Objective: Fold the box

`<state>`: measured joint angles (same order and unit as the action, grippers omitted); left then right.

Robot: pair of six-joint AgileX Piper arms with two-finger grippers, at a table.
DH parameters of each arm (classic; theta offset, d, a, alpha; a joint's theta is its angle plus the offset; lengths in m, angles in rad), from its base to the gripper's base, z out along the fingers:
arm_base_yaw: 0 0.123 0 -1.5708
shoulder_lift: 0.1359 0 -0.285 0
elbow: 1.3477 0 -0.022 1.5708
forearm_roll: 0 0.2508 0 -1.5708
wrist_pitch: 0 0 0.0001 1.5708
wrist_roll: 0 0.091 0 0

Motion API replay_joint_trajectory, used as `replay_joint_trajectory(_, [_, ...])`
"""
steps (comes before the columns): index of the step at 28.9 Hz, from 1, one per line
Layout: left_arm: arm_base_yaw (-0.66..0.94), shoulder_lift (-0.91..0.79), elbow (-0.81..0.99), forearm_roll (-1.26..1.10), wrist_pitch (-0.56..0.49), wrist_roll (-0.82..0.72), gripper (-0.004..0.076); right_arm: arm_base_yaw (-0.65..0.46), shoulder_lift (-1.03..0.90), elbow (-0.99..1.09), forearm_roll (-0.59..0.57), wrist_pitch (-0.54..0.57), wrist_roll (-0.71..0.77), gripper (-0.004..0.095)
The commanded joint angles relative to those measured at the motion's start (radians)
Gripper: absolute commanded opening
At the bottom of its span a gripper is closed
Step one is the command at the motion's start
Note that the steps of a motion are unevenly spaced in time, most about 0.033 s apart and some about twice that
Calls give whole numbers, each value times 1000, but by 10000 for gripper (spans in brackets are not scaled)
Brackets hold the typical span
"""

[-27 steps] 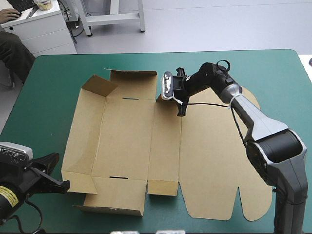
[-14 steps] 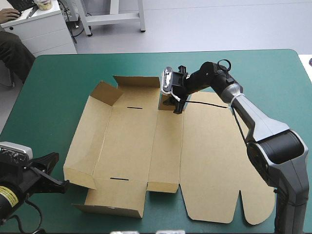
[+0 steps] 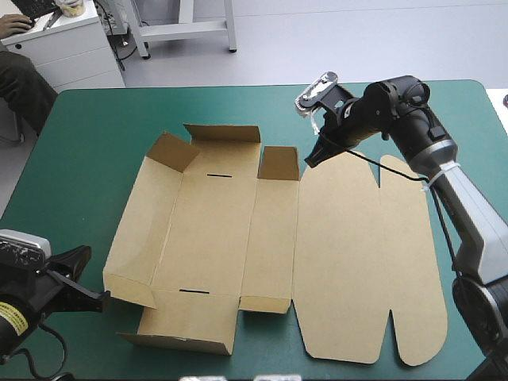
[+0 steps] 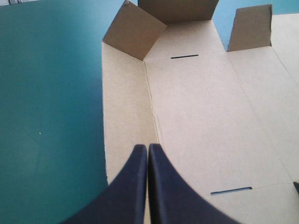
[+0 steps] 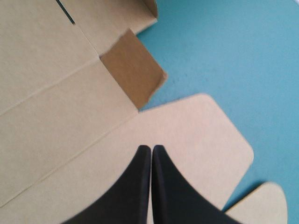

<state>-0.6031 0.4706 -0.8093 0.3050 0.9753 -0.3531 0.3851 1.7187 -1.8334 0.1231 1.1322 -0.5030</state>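
The brown box lies unfolded on the teal-green cover, its lid flat to the right. The left wall and far wall are partly raised, and a small far flap stands up. My right gripper is shut and holds nothing. It hovers over the lid's far edge, just right of that flap. The right wrist view shows the right gripper above the lid, with the flap ahead. My left gripper is shut at the box's near-left corner. The left wrist view has the left gripper over the left wall's fold.
A narrow near wall and a small near flap are slightly raised at the box's front. Bare teal-green cover lies left of the box, along the far side and at the right edge.
My right gripper has left the small far flap and moved up and to the right; the flap now stands raised. The box turned slightly earlier. The left gripper has stayed put.
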Motion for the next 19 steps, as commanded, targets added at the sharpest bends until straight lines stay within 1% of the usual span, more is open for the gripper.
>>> replay_joint_trajectory(1, [-5, 9, -32, 46, -68, -3, -10, -30, -52, -33, -91, 61, 161, -15])
replay_joint_trajectory(6, [-5, 52, -34, 41, -68, -9, -10, -102, -63, -33, -79, 81, 274, -15])
replay_joint_trajectory(10, [-5, 117, -58, 33, -68, -14, -10, -163, -92, -12, -28, 121, 291, -14])
replay_joint_trajectory(14, [-5, 215, -117, 35, -65, -5, -9, -195, -160, 75, 2, 116, 291, -14])
replay_joint_trajectory(19, [-5, 340, -190, 19, -61, 36, -8, -200, -281, 272, 16, 60, 301, -15])
